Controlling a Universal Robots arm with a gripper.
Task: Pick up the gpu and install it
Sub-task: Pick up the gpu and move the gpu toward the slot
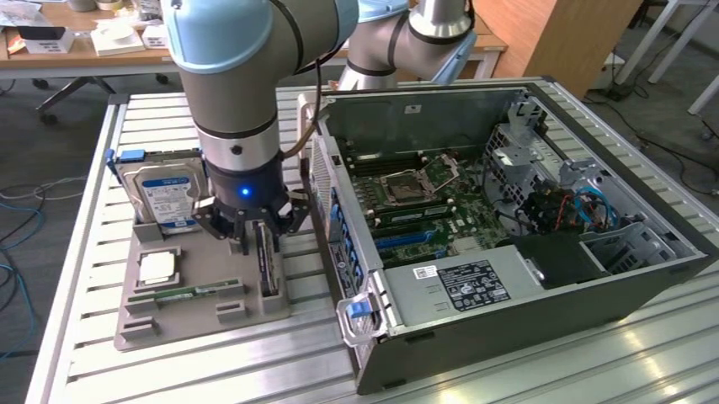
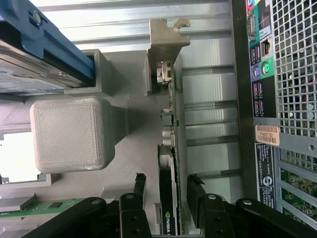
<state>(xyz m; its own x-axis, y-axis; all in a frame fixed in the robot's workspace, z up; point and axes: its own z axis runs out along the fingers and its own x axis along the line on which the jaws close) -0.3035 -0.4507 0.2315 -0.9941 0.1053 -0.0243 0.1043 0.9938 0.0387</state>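
1. Exterior view: your gripper (image 1: pixel 256 242) is lowered over the grey holder tray (image 1: pixel 191 324) on the slatted desk (image 1: pixel 84 362). The gpu (image 1: pixel 268 269) stands on edge in the tray, just beside the open computer case (image 1: pixel 506 219).
2. Wrist view: your gripper (image 2: pixel 167 181) is unclenched. Its fingers (image 2: pixel 140 188) straddle the gpu (image 2: pixel 174 139), and bare tray shows between one finger and the card.

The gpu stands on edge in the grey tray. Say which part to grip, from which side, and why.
Grip the gpu across its two flat faces at the top long edge, clear of the metal bracket, coming straight down. It stands upright in the tray, so only that edge is free.
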